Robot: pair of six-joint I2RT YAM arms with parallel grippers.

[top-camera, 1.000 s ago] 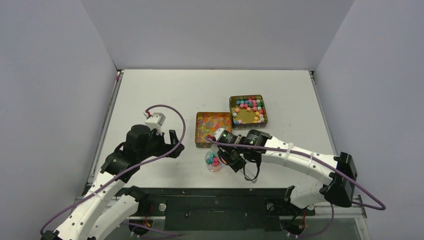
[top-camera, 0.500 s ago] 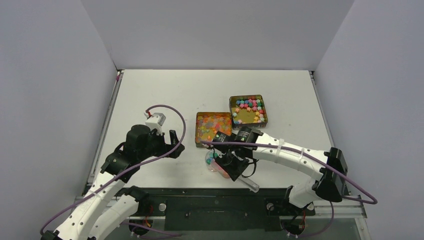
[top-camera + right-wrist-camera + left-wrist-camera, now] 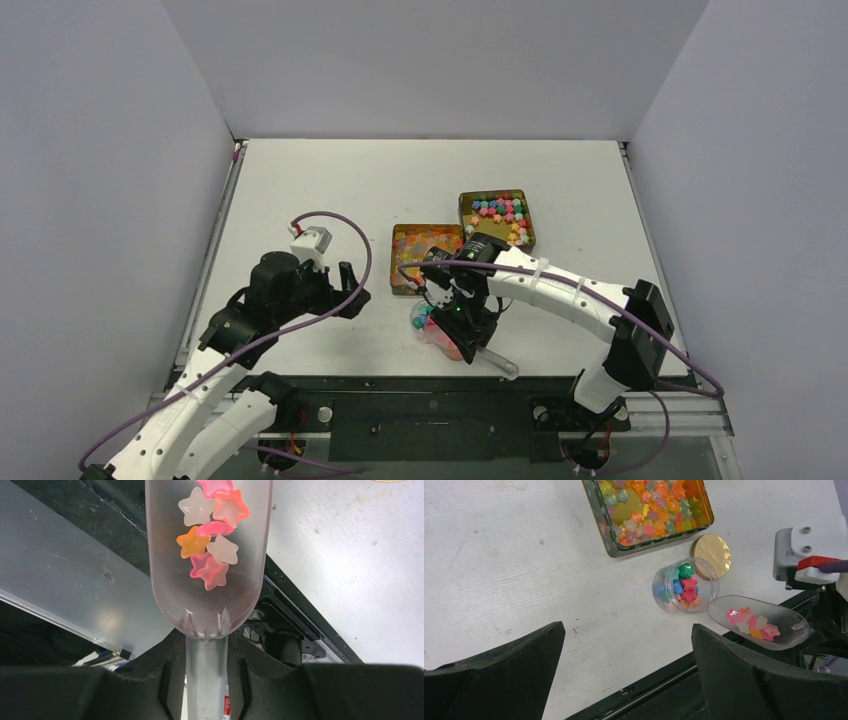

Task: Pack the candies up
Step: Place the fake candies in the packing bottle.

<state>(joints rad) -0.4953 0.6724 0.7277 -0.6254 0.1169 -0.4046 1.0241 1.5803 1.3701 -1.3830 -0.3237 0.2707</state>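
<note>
White tabletop (image 3: pixel 499 555) holds tin (image 3: pixel 602 527) of candies (image 3: pixel 649 510), jar (image 3: pixel 659 587), gold lid (image 3: pixel 711 555); scoop (image 3: pixel 723 612) nearby.

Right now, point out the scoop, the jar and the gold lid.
scoop (image 3: pixel 721 612): left wrist view, bare front lip.
jar (image 3: pixel 714 587): left wrist view, right rim.
gold lid (image 3: pixel 711 554): left wrist view, its centre.

from above, the right arm covers most of the jar (image 3: pixel 422 320) and all of the gold lid (image 3: pixel 710 555). the left wrist view's top edge cuts the tin (image 3: pixel 651 515). the right wrist view's top edge cuts the scoop (image 3: pixel 207 570) and its topmost pink candy (image 3: pixel 216 486); the handle's end is cut off by that view's bottom edge.
</note>
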